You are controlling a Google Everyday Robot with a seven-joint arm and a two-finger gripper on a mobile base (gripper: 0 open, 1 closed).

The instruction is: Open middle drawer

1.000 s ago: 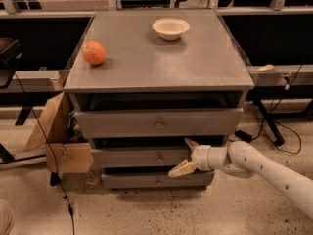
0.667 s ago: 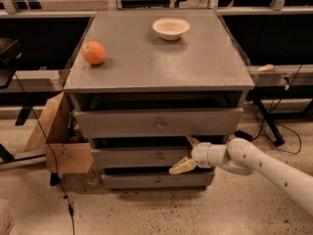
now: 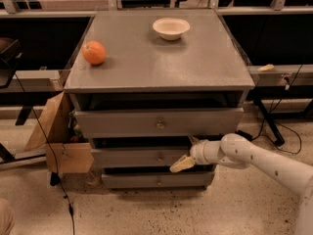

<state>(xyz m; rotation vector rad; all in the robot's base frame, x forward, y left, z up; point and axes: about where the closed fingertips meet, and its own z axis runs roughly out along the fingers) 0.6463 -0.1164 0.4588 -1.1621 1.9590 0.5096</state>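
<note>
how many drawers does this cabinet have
3, stacked: the top drawer under the tabletop, the middle drawer below it, the bottom drawer near the floor. The end effector is at the middle drawer's right end. None seem hidden.

Cabinet top [image 3: 156, 65]: matt grey, smooth, faint sheen. Middle drawer [image 3: 132, 157]: same matt grey front. Knob [image 3: 160, 157] at its centre: bright metal. Gripper [image 3: 188, 152], at the right end of that front, spread apart: fingers [image 3: 181, 165] pale tan, matt. Arm [image 3: 259, 161]: white, smooth, glossy shell. Bowl [image 3: 170, 27], by the top's back edge: white, smooth. Orange [image 3: 94, 52], by its left edge: slightly shiny skin. Box [image 3: 61, 148]: brown matt cardboard. Floor [image 3: 146, 212]: speckled, rough-looking.
</note>
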